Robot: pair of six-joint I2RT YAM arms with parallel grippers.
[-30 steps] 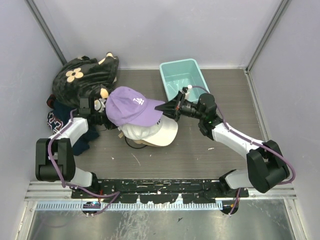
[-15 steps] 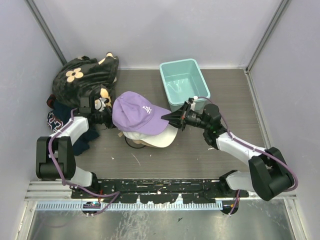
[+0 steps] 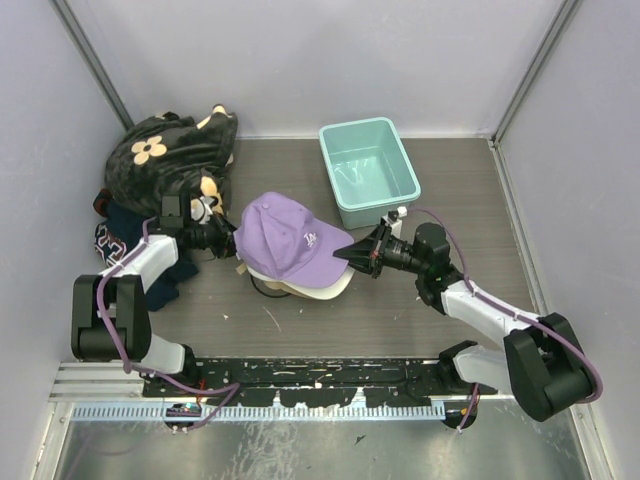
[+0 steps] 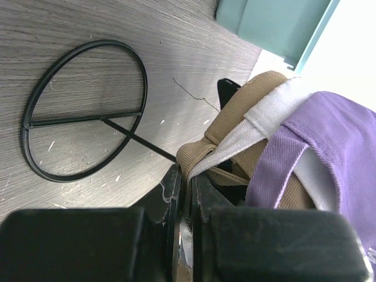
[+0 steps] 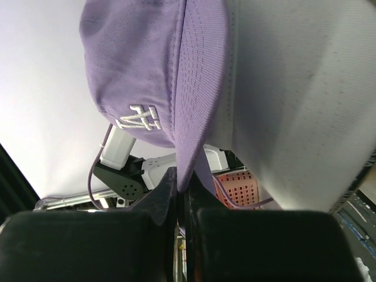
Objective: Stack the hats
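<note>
A teal rectangular plastic bin (image 3: 365, 165) stands open at the far side of the grey wood-grain surface (image 3: 400, 300). At the far left corner a big black fabric with tan flower shapes (image 3: 165, 150) lies heaped, with dark navy clothing (image 3: 108, 238) bunched just beside it on the near side. A thin black wire ring (image 4: 82, 118), crossed by a straight bar, lies flat on the surface near the middle.
</note>
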